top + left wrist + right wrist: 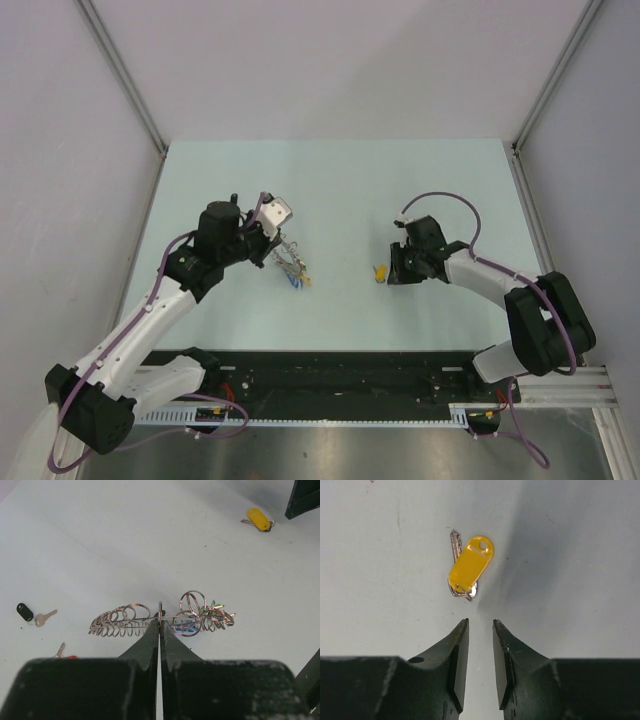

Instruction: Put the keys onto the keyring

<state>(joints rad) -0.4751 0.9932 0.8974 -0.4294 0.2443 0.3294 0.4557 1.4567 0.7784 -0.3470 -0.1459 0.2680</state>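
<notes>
My left gripper (160,621) is shut on the wire of the keyring (165,616), a silvery ring fringed with small rings and blue and green tags, seen edge-on; it also shows in the top view (290,266). The black key (30,614) lies on the table to its left, and the red key (64,652) shows partly at the gripper's left edge. The yellow key (469,567) lies on the table just ahead of my right gripper (480,622), which is open and empty. The yellow key also shows in the top view (380,272) and the left wrist view (259,519).
The pale table (340,190) is walled at the back and both sides. The arm bases and a black rail (340,375) run along the near edge. My right gripper's dark body (304,497) shows at the top right of the left wrist view.
</notes>
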